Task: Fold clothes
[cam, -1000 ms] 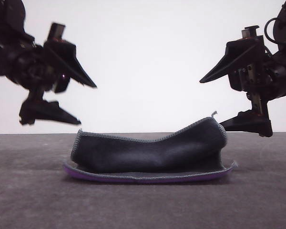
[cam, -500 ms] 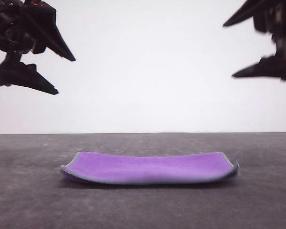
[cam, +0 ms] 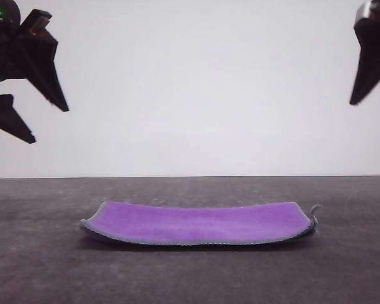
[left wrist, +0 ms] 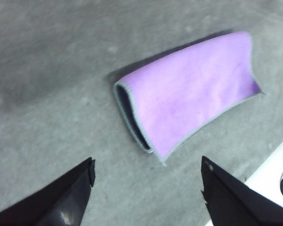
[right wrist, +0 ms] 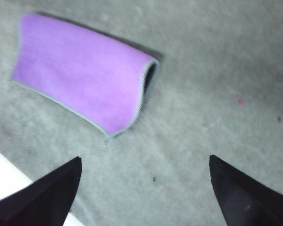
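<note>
purple thick soft cloth with light grey edging point(cam: 199, 223) lay folded double, purple up, mid grey table point(cam: 44, 266). left gripper point(cam: 31, 120) and right gripper point(right wrist: 144, 188) hung spread, empty, well above. fold looked done imo.

Bright, even light; soft shadow under the cloth point(cam: 199, 223); wrist views somewhat blurred, perhaps motion.

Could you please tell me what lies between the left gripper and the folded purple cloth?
Nothing: in the left wrist view, bare grey table separates the open left gripper from the cloth.
</note>
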Controlling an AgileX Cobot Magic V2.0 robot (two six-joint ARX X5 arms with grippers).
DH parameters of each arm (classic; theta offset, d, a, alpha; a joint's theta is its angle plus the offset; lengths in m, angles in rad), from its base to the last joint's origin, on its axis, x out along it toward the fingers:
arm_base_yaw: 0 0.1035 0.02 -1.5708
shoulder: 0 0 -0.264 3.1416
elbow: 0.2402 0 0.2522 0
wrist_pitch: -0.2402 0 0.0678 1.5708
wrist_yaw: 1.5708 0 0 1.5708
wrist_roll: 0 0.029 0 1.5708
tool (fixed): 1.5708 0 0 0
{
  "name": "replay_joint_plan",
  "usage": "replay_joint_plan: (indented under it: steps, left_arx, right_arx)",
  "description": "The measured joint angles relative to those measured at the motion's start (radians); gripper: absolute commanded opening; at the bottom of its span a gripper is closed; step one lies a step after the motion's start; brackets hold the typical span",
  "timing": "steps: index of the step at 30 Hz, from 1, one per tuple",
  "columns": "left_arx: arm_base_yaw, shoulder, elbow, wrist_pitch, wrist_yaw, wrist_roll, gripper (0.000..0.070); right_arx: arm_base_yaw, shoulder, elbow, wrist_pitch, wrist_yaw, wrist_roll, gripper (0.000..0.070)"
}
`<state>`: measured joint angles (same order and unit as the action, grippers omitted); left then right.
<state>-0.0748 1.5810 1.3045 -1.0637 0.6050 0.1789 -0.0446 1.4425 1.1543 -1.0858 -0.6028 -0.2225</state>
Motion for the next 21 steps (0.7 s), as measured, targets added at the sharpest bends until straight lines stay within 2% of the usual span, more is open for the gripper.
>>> replay_joint_plan:
  steps: [7, 11, 16, 18, 21]
  left_arx:
    - [0.022, 0.0, 0.0, -0.003, -0.034, -0.005, 0.0441]
    - [0.022, 0.0, 0.0, -0.003, -0.035, -0.008, 0.0441]
    - [0.022, 0.0, 0.0, -0.003, -0.035, -0.008, 0.044]
    - [0.022, 0.0, 0.0, -0.003, -0.035, -0.008, 0.044]
    - [0.022, 0.0, 0.0, -0.003, -0.035, -0.008, 0.044]
  right_arx:
    - [-0.009, 0.0, -0.066, 0.074, 0.005, 0.026, 0.0551]
    - [-0.009, 0.0, -0.105, 0.175, -0.003, 0.062, 0.0551]
    - [0.002, 0.004, -0.186, 0.337, -0.086, 0.135, 0.0551]
    - [0.018, 0.02, -0.2, 0.364, -0.128, 0.156, 0.055]
    - [0.058, 0.057, -0.207, 0.384, -0.139, 0.174, 0.055]
